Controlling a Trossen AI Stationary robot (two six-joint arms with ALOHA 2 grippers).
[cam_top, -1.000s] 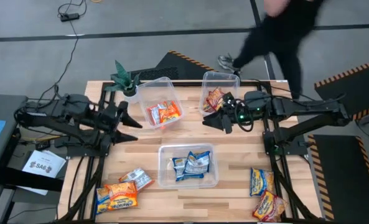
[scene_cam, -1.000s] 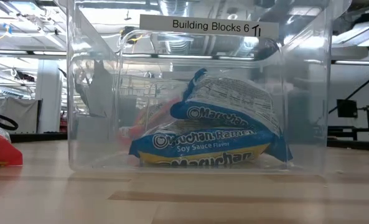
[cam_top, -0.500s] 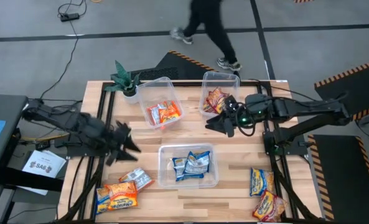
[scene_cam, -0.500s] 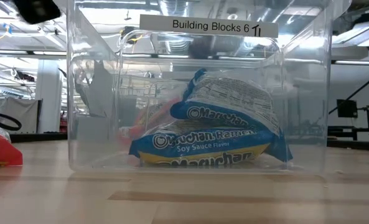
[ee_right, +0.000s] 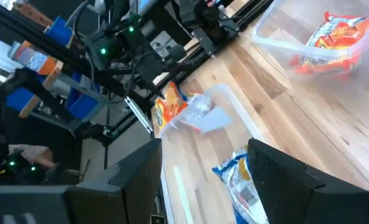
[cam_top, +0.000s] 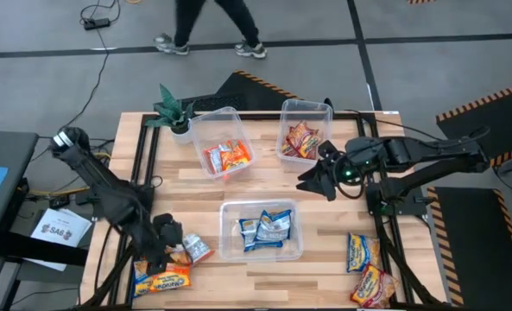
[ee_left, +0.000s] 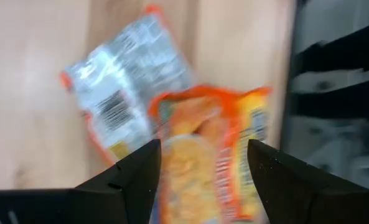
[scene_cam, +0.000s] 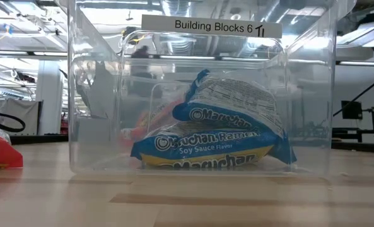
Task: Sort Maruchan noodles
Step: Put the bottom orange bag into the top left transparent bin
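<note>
1. Left gripper, seen from above, low over the table's near left corner, fingers spread with nothing between them, directly over an orange-yellow packet and just beside a silver-backed packet.
2. In the left wrist view, the same orange-yellow packet sits in the gap between the two dark fingers, just beyond their tips; the silver-backed packet lies off one fingertip, barcode side up, partly under the orange one. Overlap not readable from above.
3. Right gripper hovering between the far right tub and the centre tub, fingers apart and empty, well clear of both.
4. Right wrist view looks past the spread fingers at the centre tub's rim and a blue-white packet just ahead of the tips; a red-orange packet in another tub shows farther off, and the left arm's corner packets are visible far beyond the fingers.
5. Low view alone reads the print: blue-white packets stacked inside the clear centre tub, "Soy Sauce Flavor" legible, tub labelled "Building Blocks 6". Neither gripper shows there.
6. High view alone gives the full spread: red-orange packets in the far left tub, another pair in the far right tub, blue-white ones in the centre, and two loose packets at the near right corner, far from either set of fingers.
7. Also only from above: a potted plant at the far left corner and a person's legs crossing the floor beyond the table.
</note>
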